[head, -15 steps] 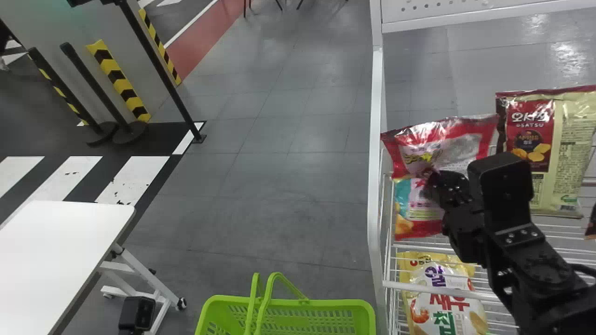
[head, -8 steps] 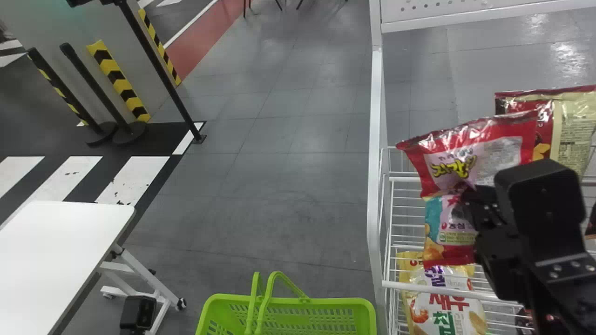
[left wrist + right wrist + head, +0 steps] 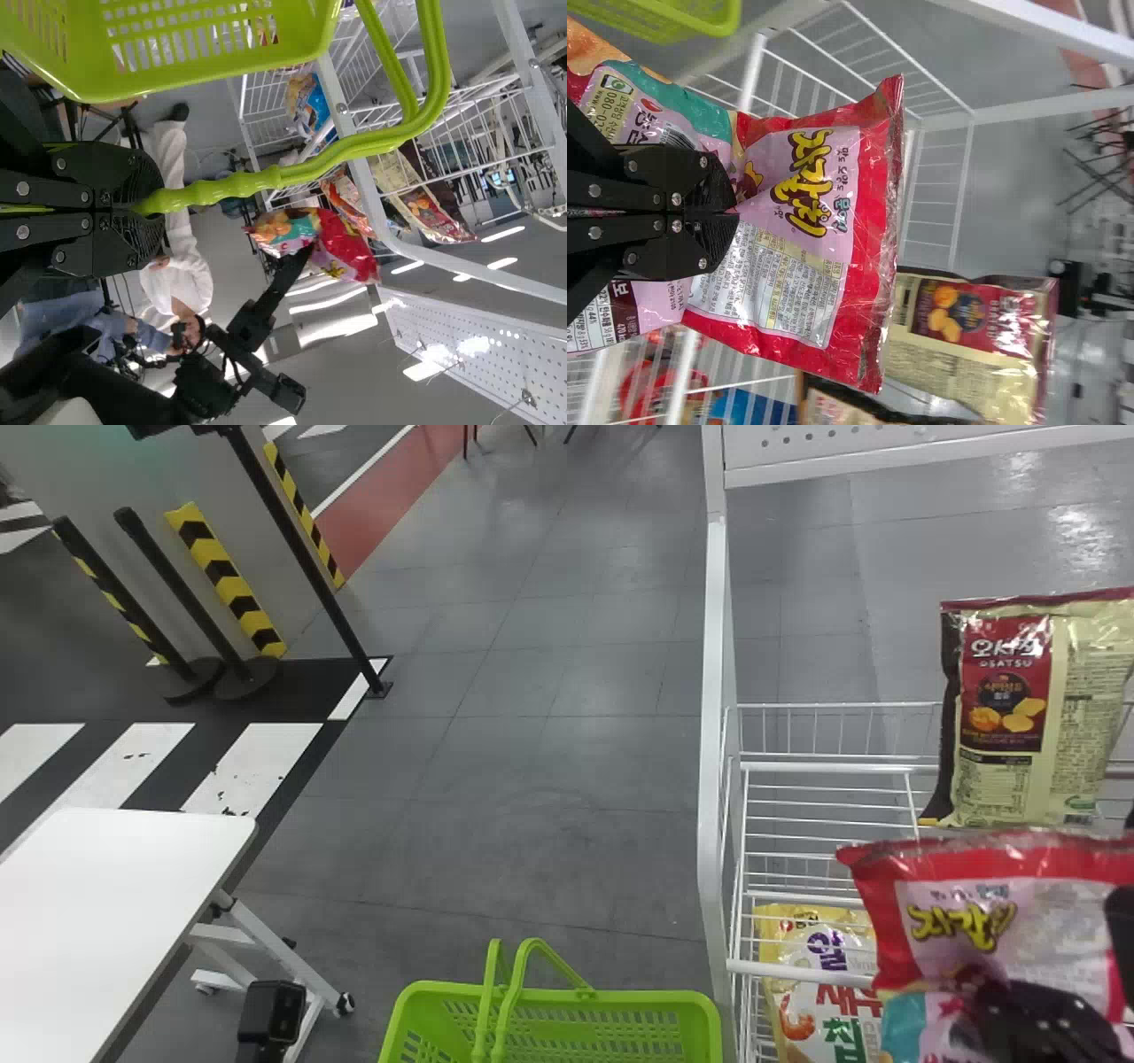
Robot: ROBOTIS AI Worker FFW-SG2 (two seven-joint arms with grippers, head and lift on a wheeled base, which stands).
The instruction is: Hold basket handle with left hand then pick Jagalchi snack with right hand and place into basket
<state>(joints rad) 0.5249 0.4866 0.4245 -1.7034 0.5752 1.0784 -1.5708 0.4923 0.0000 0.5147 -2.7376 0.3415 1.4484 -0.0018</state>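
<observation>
The left gripper [image 3: 146,211] clamps the handle [image 3: 226,188] of the green basket [image 3: 620,1001], while near the wire shelf's [image 3: 797,972] near edge the Jagalchi snack [image 3: 1054,939] (picked, not yet placed) is pinched by the right gripper [image 3: 735,212], and needs carrying leftward, then lowering in.

Shows a white table [image 3: 115,895] at lower left — black posts [image 3: 174,580] beyond. At right, shows a white rack [image 3: 716,691] with a cream-and-red bag [image 3: 1019,717] — and, lower, a yellow-and-white bag [image 3: 824,948].
</observation>
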